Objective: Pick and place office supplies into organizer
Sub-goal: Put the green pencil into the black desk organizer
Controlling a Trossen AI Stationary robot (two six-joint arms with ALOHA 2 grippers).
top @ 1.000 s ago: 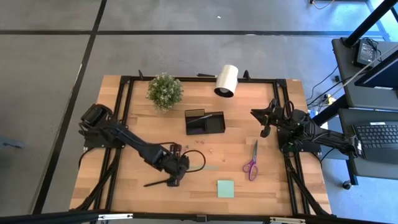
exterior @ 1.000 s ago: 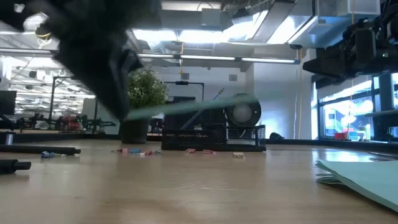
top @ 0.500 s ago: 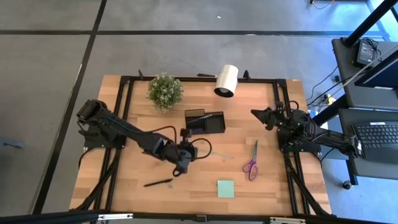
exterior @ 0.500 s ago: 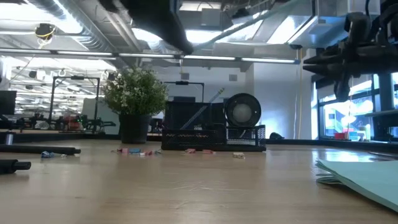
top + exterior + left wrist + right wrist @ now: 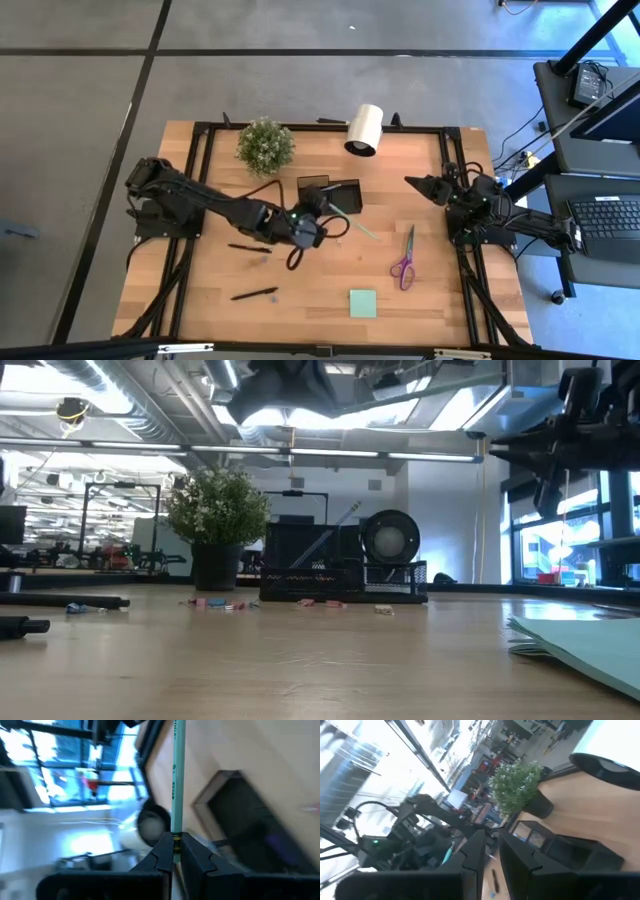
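Observation:
My left gripper [image 5: 325, 204] hovers over the near side of the black organizer [image 5: 352, 200] and is shut on a pale green stick [image 5: 358, 224]. The stick juts toward the table's right and near side. In the left wrist view it [image 5: 177, 770] runs straight out past the fingers, with the organizer [image 5: 240, 820] beyond. Purple-handled scissors [image 5: 405, 258], a green sticky-note pad [image 5: 363, 303] and two black pens [image 5: 250, 247] [image 5: 253, 293] lie flat on the table. My right gripper [image 5: 413, 183] waits above the right edge, its fingers a narrow gap apart with nothing between them. My left gripper pinches the pale green stick by one end [image 5: 176, 834] between its two fingers. The fingers come from the table's left, slanting a little downward, and the stick continues along their line. It is lifted clear of the table, with its free end [image 5: 376, 237] out past the organizer's near right corner.
A potted plant [image 5: 265, 147] and a white lamp [image 5: 364, 130] stand at the far edge behind the organizer. Small clips [image 5: 215, 603] lie on the wood in front of the organizer [image 5: 340, 575]. Bare wood lies between the scissors and the pens.
My left gripper has risen with the pale green stick and gone toward the far right, up to the organizer, rolling its wrist. The stick has left the table and swung about. My right gripper has rolled about its own line while staying in place.

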